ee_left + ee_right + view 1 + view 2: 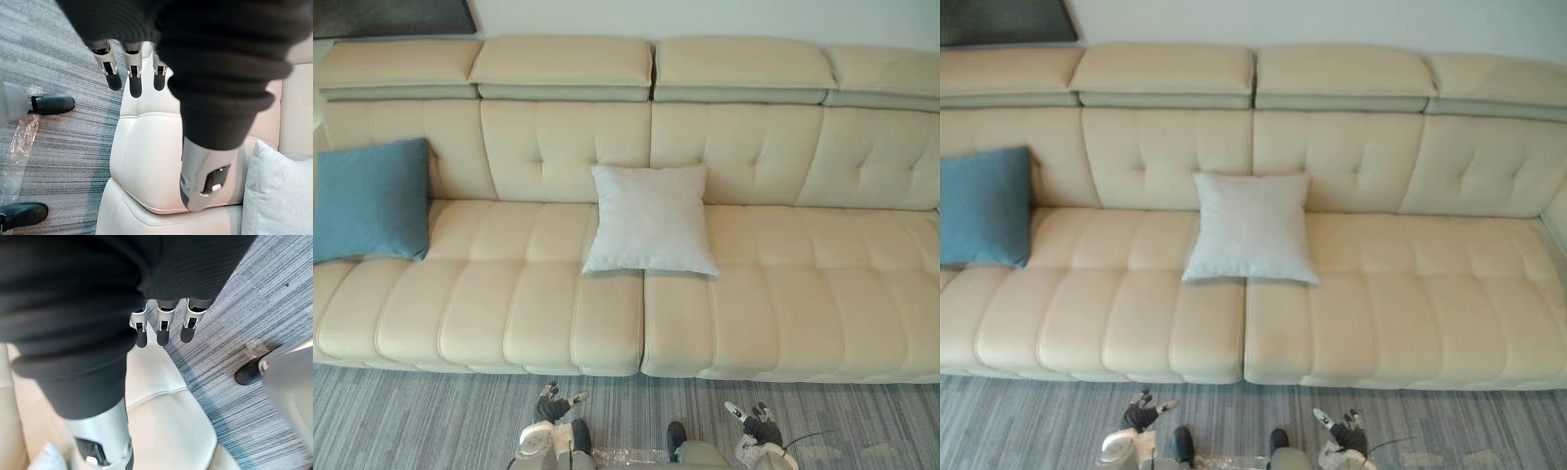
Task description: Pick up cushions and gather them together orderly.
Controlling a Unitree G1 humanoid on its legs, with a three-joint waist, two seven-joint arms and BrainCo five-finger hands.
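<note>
**Left eye view.** A long cream sofa (783, 294) is seen across the whole width, standing on grey striped carpet (411, 416).
- A white cushion (649, 220) is propped against the backrest at the middle. Its lower edge rests on the seat, across the seam between two seat sections.
- A blue cushion (372, 199) is leaned upright against the backrest at the sofa's left end, well apart from the white one.
- The left robot hand (553, 403) and the right robot hand (749, 416) are noted low over the carpet, just before the sofa's front edge. Neither is near a cushion.

**Right eye view.** The same layout is recorded. The white cushion sits at the centre seam and the blue cushion at the far left. Bare seat lies between them, and both hands are over the carpet.

**Left wrist view.**
- The fingers (134, 81) of the left robot hand are held straight, side by side, with the thumb (203, 181) set well apart. Nothing is held.
- Past the fingers, the rounded front edge of a seat section is seen, with carpet beside it.
- A corner of the white cushion is caught further back on the seat, not touched.

**Right wrist view.**
- The right robot hand's fingers (163, 330) are likewise extended, and the thumb (105, 440) is spread away from them. The hand is empty.
- The fingertips are seen above the meeting of seat edge and carpet.
</note>
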